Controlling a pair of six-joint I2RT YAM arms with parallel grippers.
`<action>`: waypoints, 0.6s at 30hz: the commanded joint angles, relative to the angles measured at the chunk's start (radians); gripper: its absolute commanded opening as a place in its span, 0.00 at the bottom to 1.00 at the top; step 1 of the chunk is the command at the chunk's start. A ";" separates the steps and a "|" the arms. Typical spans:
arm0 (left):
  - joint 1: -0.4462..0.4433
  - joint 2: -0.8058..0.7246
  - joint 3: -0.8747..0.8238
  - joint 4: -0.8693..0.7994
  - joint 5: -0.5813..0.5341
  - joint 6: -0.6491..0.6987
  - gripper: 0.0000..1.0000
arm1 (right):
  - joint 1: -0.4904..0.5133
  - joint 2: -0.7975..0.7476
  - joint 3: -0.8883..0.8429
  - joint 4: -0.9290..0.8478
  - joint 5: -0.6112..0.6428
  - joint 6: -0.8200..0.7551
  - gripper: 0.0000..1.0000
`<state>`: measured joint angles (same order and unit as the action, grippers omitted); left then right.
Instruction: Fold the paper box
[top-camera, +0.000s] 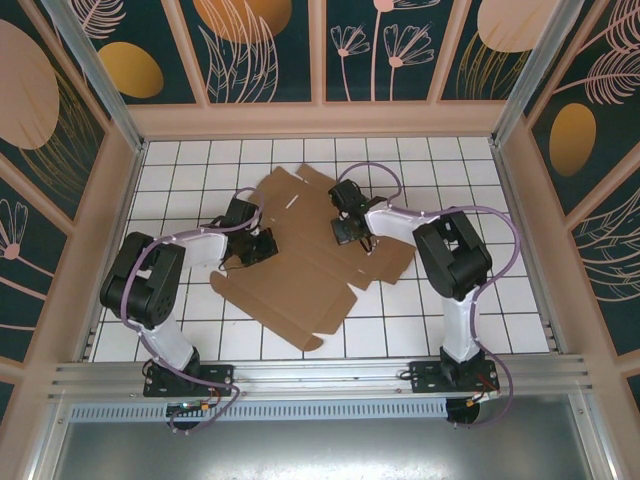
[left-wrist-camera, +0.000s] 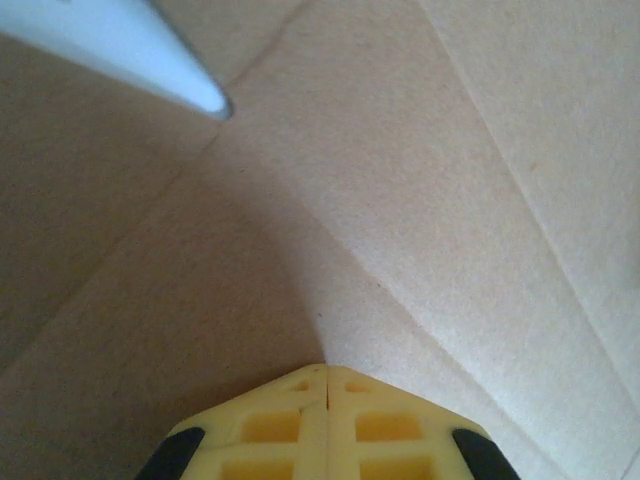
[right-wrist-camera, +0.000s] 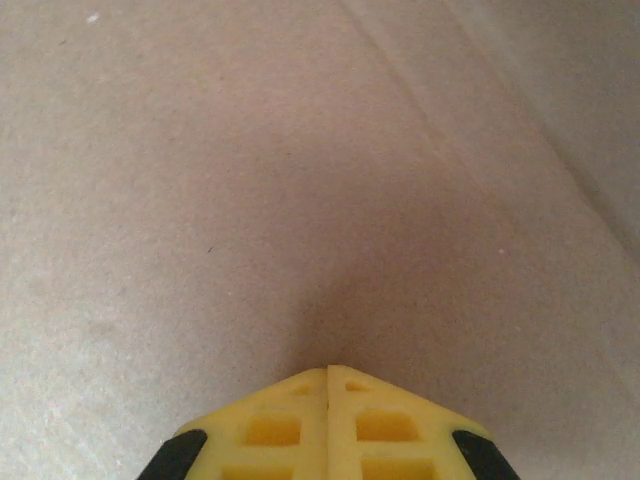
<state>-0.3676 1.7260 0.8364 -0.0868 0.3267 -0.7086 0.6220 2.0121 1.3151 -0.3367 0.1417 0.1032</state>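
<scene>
metal rail (top-camera: 320, 372) at the near edge, both arm bases bolted on it. left arm (top-camera: 150, 285) and right arm (top-camera: 455, 262) reach forward and inward over the white tiled surface (top-camera: 190, 165)

paper box (top-camera: 300, 275) = flat unfolded brown die-cut sheet. It lies open on the surface between and ahead of the arms, skewed diagonally, near corner toward the rail, far flaps toward the back. Its right flap runs partly under the right arm

left gripper (left-wrist-camera: 327, 385) is down on the sheet's left part, near its left edge. Wrist view: yellow fingertips pressed flat together, fully closed, nothing clamped between them. Tips right at the cardboard with dark shadow around them, looks like contact. Creases run away up-right. There is a pale wedge (left-wrist-camera: 140, 50) at top left of that view, can't tell what it is

right gripper (right-wrist-camera: 327, 378) sits slightly further in, on the sheet's right-centre part. Also fully closed, fingertips together, gripping nothing, tips at bare cardboard, one crease going off to the upper right. The two grippers are apart, with the sheet's middle panel between them

beyond the sheet come more tiles, then dark floral wall panels (top-camera: 270, 45)
</scene>
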 joint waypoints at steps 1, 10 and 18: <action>-0.046 -0.006 -0.059 -0.036 0.017 -0.010 0.00 | 0.008 0.106 0.040 0.007 -0.062 0.001 0.00; -0.098 -0.061 -0.133 -0.002 0.051 -0.018 0.00 | 0.027 0.153 0.087 0.027 -0.157 -0.035 0.00; -0.111 -0.133 0.017 -0.101 0.020 0.043 0.00 | 0.014 0.047 0.029 0.071 -0.196 -0.060 0.00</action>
<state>-0.4717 1.6344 0.7670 -0.1238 0.3508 -0.7063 0.6155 2.0872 1.3914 -0.2260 0.0635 0.0704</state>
